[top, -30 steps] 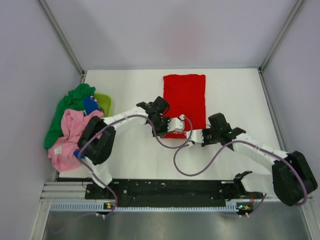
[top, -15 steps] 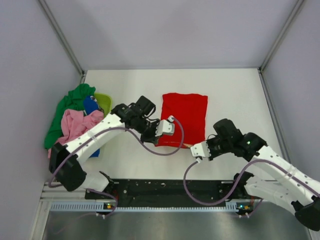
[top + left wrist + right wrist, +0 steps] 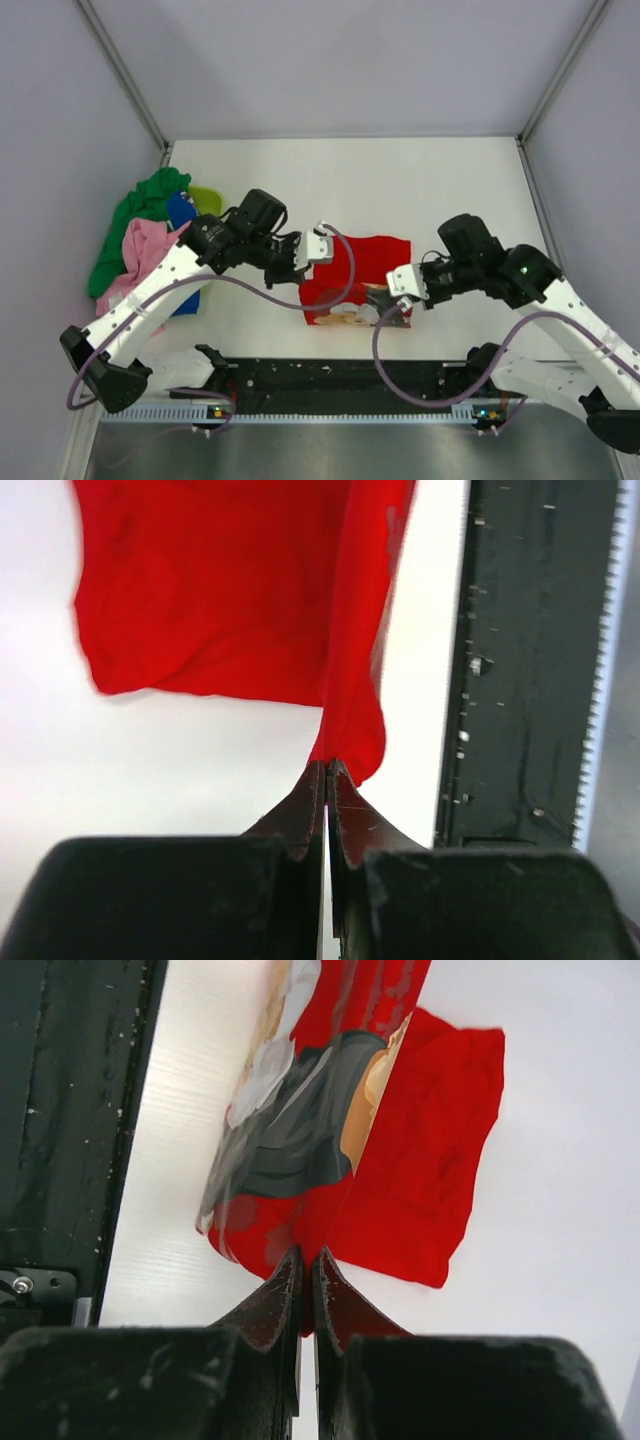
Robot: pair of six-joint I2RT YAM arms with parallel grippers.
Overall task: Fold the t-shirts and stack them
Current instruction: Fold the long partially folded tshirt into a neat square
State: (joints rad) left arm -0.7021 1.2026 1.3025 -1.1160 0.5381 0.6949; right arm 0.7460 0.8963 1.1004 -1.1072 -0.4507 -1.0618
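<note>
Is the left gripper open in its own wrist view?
No, the left gripper is closed tight, pinching a hanging fold of the red t-shirt above the white table.

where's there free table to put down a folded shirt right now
Bare table lies between the red t-shirt and the far edge, running on into the far right corner. Crowded: the left edge, with the t-shirt pile and green basket, and the near middle by the red t-shirt.
</note>
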